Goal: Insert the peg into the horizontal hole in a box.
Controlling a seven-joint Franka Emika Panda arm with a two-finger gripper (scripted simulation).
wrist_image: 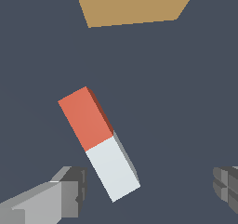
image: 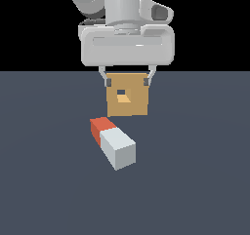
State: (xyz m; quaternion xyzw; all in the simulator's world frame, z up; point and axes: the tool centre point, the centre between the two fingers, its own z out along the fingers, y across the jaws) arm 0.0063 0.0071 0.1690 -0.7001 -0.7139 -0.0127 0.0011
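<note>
The fingers (wrist_image: pixel 148 190) stand spread wide and empty, raised clear of the dark desk (image: pixel 205 180). The peg (wrist_image: pixel 98 144) lies flat on the desk below and between them, touching neither; its pale grey-white half sits nearer one finger, while its orange-red half angles away beyond the fingertips toward the box (wrist_image: pixel 135 7). In the exterior view the peg (image: pixel 113 142) rests just in front of the box (image: pixel 127 98), apart from it, with the grey-white end toward the camera. The box stands on the desk beyond the fingers, its hole (image: pixel 123 95) a small square opening in the middle of the tan face, lighter inside.
</note>
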